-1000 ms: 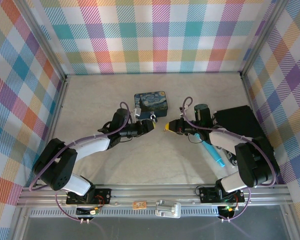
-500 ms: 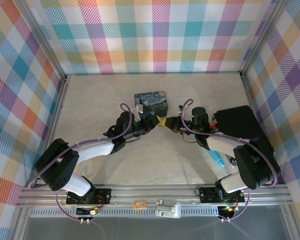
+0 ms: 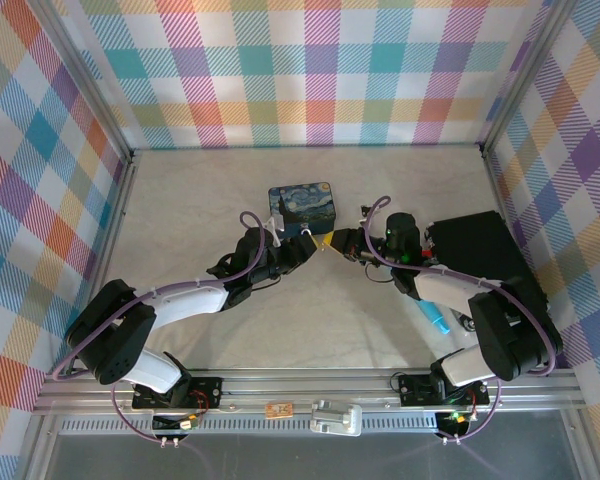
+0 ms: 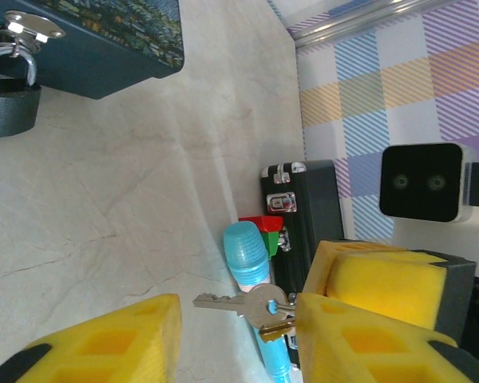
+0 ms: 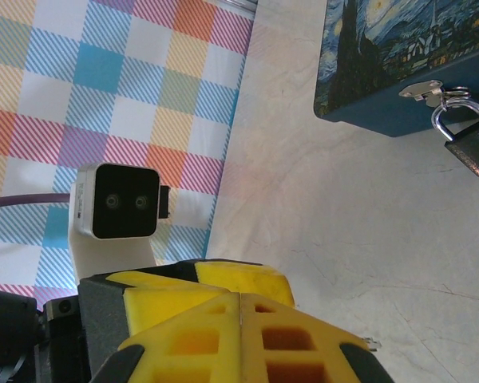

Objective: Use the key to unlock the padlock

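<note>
plaid walls enclose a pale counter point(image 3: 200, 190). near the centre of the top view a blue painted tin point(image 3: 301, 203) is seen shut, and the padlock point(image 4: 8, 100) is hung from its hasp at the upper left of the left wrist view. the key point(image 4: 227, 302) is pinched by the closed right end effector point(image 5: 239, 297) and is set between the parted fingers of the left end effector point(image 4: 235, 343). a black case point(image 3: 475, 245) at right is latched, with a light-blue pen point(image 3: 432, 315) beside it.
</note>
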Robot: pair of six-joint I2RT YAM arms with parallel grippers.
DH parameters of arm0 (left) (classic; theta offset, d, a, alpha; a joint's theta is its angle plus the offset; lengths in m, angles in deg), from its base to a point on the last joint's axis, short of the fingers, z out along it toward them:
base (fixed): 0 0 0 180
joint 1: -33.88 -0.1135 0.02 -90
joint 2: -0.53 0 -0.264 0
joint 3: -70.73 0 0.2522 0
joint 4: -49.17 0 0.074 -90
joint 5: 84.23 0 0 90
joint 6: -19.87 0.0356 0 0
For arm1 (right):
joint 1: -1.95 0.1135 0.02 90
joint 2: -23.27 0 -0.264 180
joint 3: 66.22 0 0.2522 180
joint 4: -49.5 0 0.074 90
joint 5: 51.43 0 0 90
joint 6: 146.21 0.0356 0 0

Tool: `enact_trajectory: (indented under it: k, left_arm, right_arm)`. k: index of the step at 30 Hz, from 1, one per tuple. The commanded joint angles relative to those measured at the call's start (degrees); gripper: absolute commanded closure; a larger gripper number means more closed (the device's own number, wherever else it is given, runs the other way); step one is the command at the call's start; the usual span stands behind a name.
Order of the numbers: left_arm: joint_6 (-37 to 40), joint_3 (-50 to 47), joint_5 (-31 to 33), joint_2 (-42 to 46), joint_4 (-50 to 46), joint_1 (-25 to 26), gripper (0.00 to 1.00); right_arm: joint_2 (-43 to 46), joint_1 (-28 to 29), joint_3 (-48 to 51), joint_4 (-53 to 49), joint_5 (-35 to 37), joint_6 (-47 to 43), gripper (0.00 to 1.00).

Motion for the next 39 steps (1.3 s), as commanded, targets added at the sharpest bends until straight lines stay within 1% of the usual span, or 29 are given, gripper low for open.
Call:
enact_trajectory:
  k: [1,12,18,22,24,26,30,32,33,34,36,37,39]
  left_arm:
    - [-0.2,0.4,0.5,0.8,2.1,0.6,0.61]
    - [-2.2,0.4,0.2,0.0,5.1,0.7,0.75]
    - [-2.9,0.3,0.0,0.1,6.2,0.8,0.8]
    - [-3.0,0.4,0.3,0.2,6.2,0.8,0.92]
    - [-2.9,0.4,0.6,0.3,5.6,0.8,0.95]
    - [-2.3,0.9,0.8,0.4,4.9,0.8,1.0]
    - [0.5,2.5,0.6,0.5,2.5,0.7,1.0]
    - [3.5,3.5,-0.4,0.9,-0.4,0.5,1.0]
    - [5.6,4.4,-0.9,1.4,-2.4,0.2,1.0]
    - [8.6,5.9,-1.3,2.1,-6.5,0.0,1.0]
    - [16.3,9.9,-0.9,3.6,-17.9,-0.2,1.0]
    - [21.5,12.8,-0.5,3.9,-24.7,-0.1,1.0]
    - [28.9,18.0,1.0,3.7,-35.9,-0.1,1.0]
  right_arm:
    - [-0.8,0.2,0.0,3.9,-0.8,1.0,1.0]
    - [-2.4,0.5,0.2,6.6,-1.6,2.4,1.0]
    - [-2.8,0.5,0.3,6.8,-1.9,2.4,1.0]
    - [-3.1,0.5,0.0,6.1,-2.1,2.7,1.0]
    - [-3.2,0.5,-0.3,5.5,-2.4,2.6,1.0]
    - [-3.3,0.5,-0.4,5.0,-2.7,2.5,1.0]
    - [-3.4,0.5,-0.2,4.9,-2.8,1.9,0.99]
    - [-2.7,0.4,-0.5,2.4,-1.9,0.3,0.79]
    - [-2.0,0.3,-0.7,0.5,-1.3,-0.8,0.72]
    - [-0.9,0.2,-1.1,-2.8,-0.5,-2.5,0.65]
    - [1.7,0.0,-2.5,-10.8,2.0,-7.6,0.54]
    - [3.0,0.0,-3.7,-16.7,3.7,-10.9,0.5]
    - [5.4,0.0,-6.2,-25.5,6.8,-16.8,0.46]
